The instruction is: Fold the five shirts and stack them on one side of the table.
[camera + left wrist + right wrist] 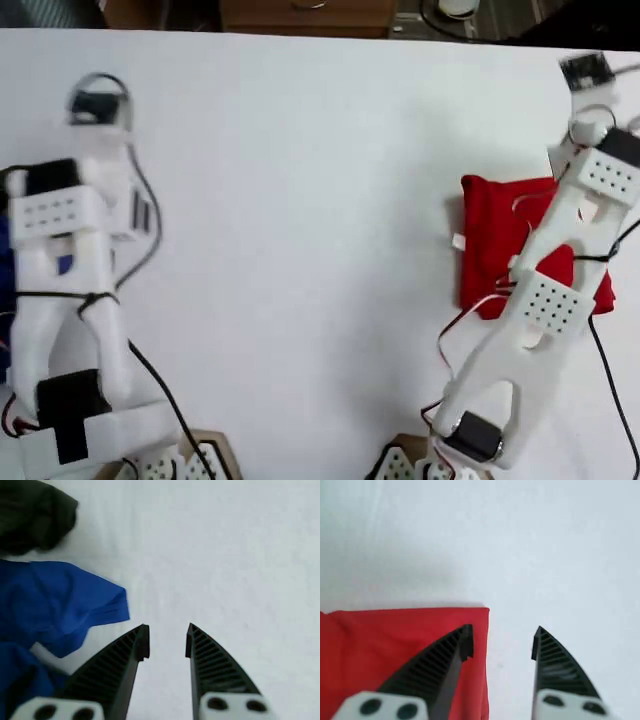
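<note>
Red shirt (490, 230): folded into a flat rectangle at the right side of the high view, lying on the white tabletop (300, 200) under the right arm. Judged to be the first of the stack.

Right tool (502, 629): jaws moderately wide, holding nothing. One finger is over the red shirt's corner, the other over bare tabletop just beside its edge.

Left tool (167, 630): jaws apart by a narrow gap, empty, above bare tabletop at the left side of the high view.

Blue shirt (50, 600): crumpled, unfolded, just beside the left tool. A black shirt (30, 515) is bunched beyond it. The other shirts are not accounted for.

Step in hand (judgement): fetch the blue shirt for folding.
- Widen the left tool before going in.
- Take a single edge or the pointed flap nearest the tool, not the bunched mass.
- Drag it to the open middle of the tabletop and lay it flat before any fold.
- Lift the right tool straight off, so the finger does not snag the red corner and spoil the fold.
</note>
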